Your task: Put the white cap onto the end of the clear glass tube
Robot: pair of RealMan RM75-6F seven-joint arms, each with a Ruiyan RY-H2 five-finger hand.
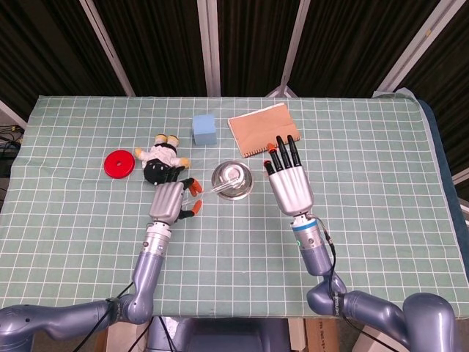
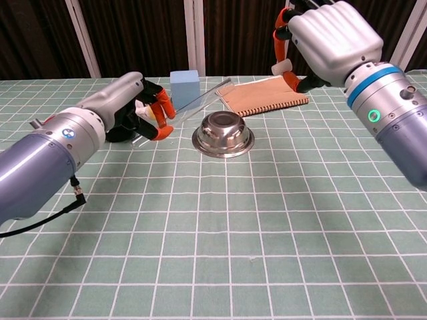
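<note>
Landmark: steel bowl [image 1: 233,180], upside down on the green checked tabletop [image 1: 381,242], near the middle of the cloth.
Left hand: the left hand [image 1: 170,199] sits just left of the steel bowl, fingers wrapped around the lower end of the clear glass tube [image 2: 197,99].
Tube: it slants up and away from that grip, its free end reaching over the bowl's far left side in the chest view; in the head view it crosses the bowl's left rim.
Right hand: the right hand [image 2: 327,41] is raised above the tabletop, right of the bowl, pinching the white cap [image 2: 281,67] between thumb and a fingertip.
Cap to tube: the cap is apart from the tube's open end, with the bowl's width of air between them.
Behind the bowl: a blue block [image 1: 204,129] to the back left and a tan notebook [image 1: 263,129] to the back right; the right hand's fingertips overlap the notebook's near edge in the head view.
Left of the bowl: a small doll [image 1: 162,158] lies just beyond the left hand, and a red disc [image 1: 118,163] lies further left, toward the tabletop's left edge.
Open room: the near half of the cloth in front of the bowl, and the right side out to the cloth's right edge, show only bare grid.
</note>
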